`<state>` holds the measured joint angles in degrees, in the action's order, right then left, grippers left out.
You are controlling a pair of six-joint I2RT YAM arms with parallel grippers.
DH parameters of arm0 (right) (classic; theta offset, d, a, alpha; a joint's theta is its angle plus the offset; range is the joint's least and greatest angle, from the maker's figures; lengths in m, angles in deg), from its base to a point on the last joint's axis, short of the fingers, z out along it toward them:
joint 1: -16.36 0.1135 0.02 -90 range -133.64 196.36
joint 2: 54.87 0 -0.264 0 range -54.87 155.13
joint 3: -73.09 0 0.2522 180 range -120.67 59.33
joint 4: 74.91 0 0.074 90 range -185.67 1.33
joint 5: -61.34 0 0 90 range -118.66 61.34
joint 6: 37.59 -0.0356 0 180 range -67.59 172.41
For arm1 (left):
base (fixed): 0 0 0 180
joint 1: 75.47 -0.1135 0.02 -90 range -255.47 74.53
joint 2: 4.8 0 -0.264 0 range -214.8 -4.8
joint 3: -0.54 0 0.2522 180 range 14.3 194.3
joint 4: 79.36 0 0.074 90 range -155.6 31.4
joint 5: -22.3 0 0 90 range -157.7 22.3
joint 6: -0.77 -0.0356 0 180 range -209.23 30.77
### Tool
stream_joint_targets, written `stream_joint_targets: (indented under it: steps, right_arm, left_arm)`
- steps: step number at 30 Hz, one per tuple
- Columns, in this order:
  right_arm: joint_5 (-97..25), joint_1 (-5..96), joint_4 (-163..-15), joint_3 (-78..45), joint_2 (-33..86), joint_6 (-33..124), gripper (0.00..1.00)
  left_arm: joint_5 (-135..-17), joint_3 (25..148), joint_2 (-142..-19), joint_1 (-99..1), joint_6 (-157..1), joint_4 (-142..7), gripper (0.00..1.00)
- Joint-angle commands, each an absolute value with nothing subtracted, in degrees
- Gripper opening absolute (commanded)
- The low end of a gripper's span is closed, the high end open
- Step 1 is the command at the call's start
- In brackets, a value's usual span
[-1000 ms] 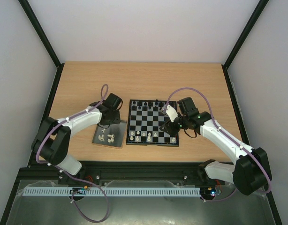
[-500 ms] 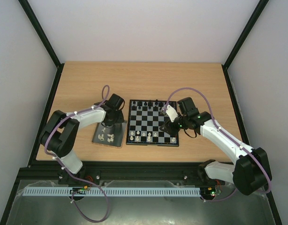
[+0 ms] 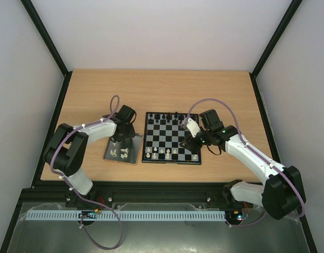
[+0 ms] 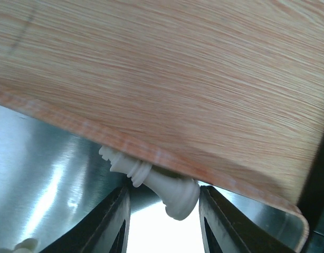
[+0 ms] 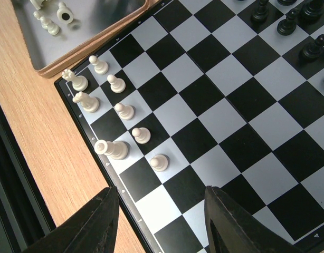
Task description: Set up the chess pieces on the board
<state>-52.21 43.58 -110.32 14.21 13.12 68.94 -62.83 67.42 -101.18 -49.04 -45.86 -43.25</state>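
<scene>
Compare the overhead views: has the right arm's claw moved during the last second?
No. The right claw hangs over the same near-right corner of the board in all three overhead views.

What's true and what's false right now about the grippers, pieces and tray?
1. The right gripper holds a pawn. False: it is open and empty above the board.
2. Several white pieces stand on the board. True.
3. The tray sits left of the board. True.
4. The tray holds both colours. False: only white ones show there; the black pieces stand on the board.
5. A white piece lies between the fingers of the left gripper. True.
</scene>
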Motion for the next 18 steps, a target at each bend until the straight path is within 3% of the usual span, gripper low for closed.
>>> stream_joint_targets:
  steps: [1, 11, 18]
  right_arm:
    - [-52.7, 43.3, -112.1, 15.1, 13.6, 69.7, 0.47]
    - [-53.2, 43.3, -112.4, 14.9, 14.1, 69.9, 0.47]
    - [-53.1, 43.3, -112.5, 15.0, 14.0, 69.9, 0.47]
  left_arm:
    - [-61.1, 65.1, -97.8, -50.7, -47.7, -40.6, 0.37]
    - [-61.0, 63.9, -94.3, -53.3, -49.4, -40.2, 0.41]
    - [-63.3, 66.4, -99.5, -54.3, -51.7, -40.0, 0.35]
